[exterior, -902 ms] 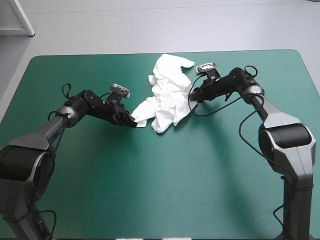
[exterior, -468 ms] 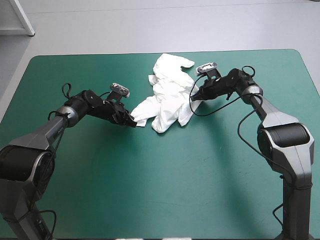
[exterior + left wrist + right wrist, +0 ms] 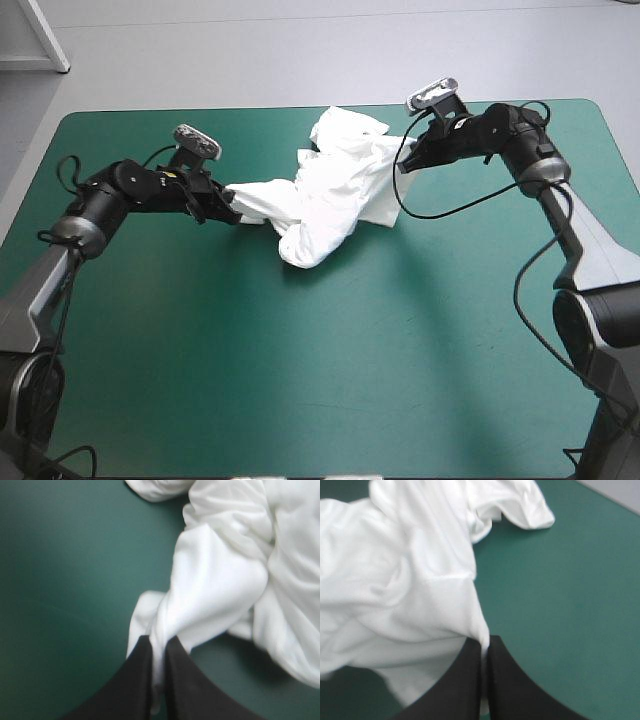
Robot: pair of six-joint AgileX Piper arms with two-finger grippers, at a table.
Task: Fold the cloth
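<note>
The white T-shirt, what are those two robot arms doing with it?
The two arms look to be getting the T-shirt ready to fold. The left gripper is shut on one end of it, and the right gripper is shut on the opposite edge, so the cloth stretches between them. It is a crumpled heap on the teal-green table, toward the far edge, not yet spread flat or folded.
</note>
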